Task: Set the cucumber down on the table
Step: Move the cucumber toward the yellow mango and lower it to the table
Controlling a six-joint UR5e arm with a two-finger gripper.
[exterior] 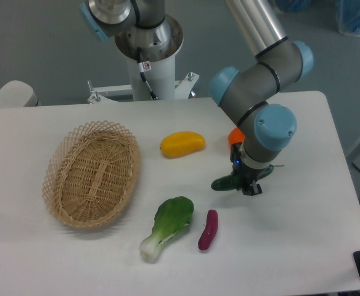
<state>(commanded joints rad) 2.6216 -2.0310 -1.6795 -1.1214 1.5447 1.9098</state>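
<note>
The cucumber (224, 183) is a dark green glossy cylinder lying roughly level just above or on the white table (303, 234), right of centre. Its left part and right tip show; the rest is hidden under my gripper (249, 186). The gripper hangs straight down over it and its fingers are closed around the cucumber's middle. Whether the cucumber touches the tabletop I cannot tell.
A woven wicker basket (92, 174) stands at the left. A yellow fruit (182, 143) lies behind the centre. A bok choy (169, 226) and a magenta-purple vegetable (208, 229) lie in front, just left of the gripper. The robot base (148, 55) stands at the back.
</note>
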